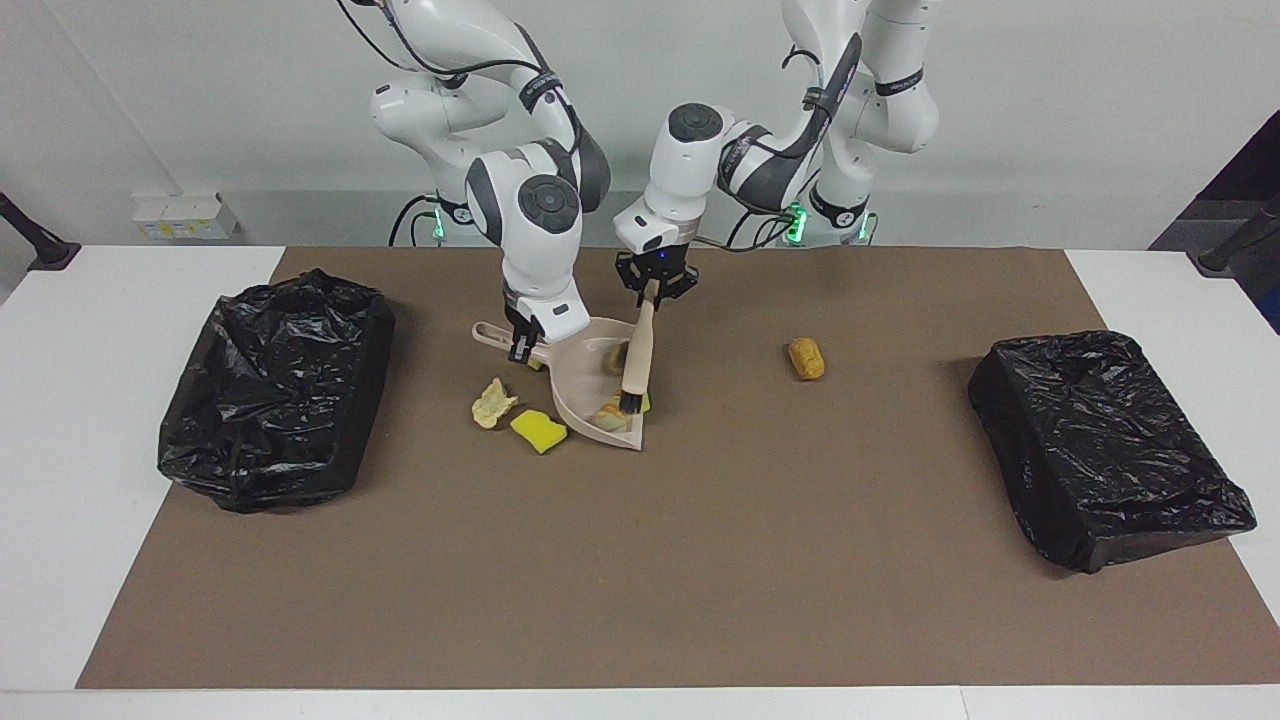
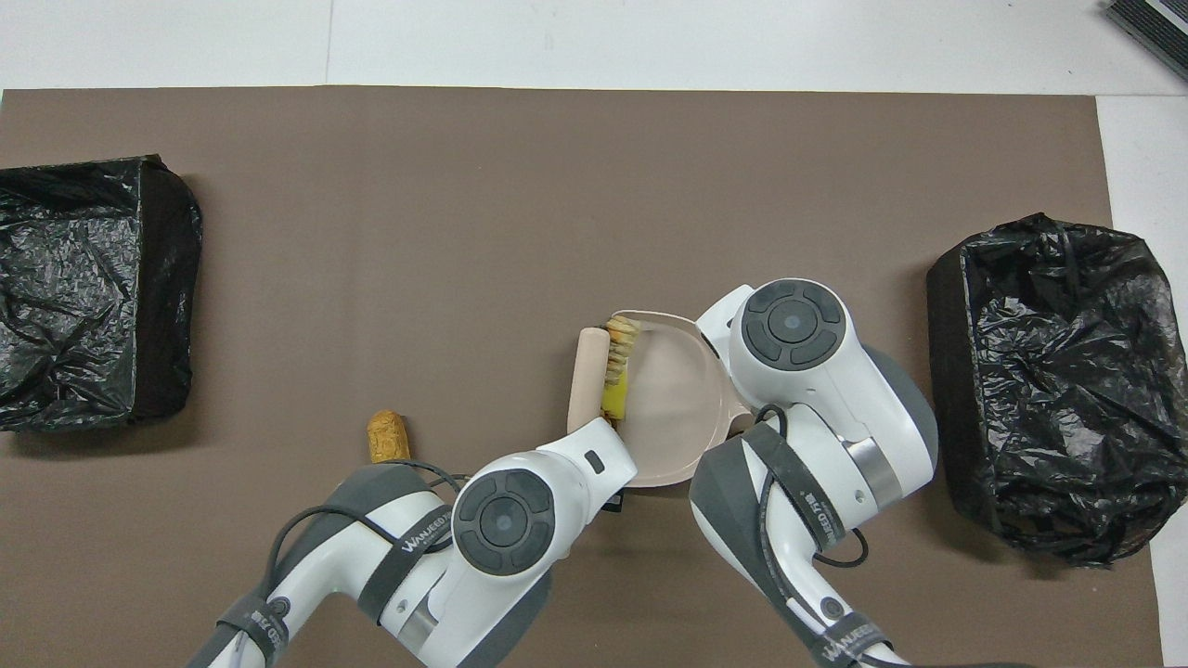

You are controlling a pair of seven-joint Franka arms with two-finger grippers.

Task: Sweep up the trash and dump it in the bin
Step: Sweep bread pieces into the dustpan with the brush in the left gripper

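Observation:
My right gripper (image 1: 522,348) is shut on the handle of the beige dustpan (image 1: 588,378), which lies on the brown mat. My left gripper (image 1: 655,286) is shut on the top of the brush (image 1: 640,350), whose dark bristles stand in the pan's mouth against small trash pieces (image 1: 610,412). A bright yellow sponge chunk (image 1: 538,431) and a pale crumpled piece (image 1: 492,403) lie on the mat beside the pan, toward the right arm's end. A tan bread-like lump (image 1: 806,358) lies alone toward the left arm's end. In the overhead view the arms hide both grippers; the pan (image 2: 673,399), brush (image 2: 587,376) and lump (image 2: 388,437) show.
A black bag-lined bin (image 1: 275,390) stands at the right arm's end of the mat and shows in the overhead view (image 2: 1049,390). A second black bin (image 1: 1105,445) stands at the left arm's end, also seen from overhead (image 2: 88,292).

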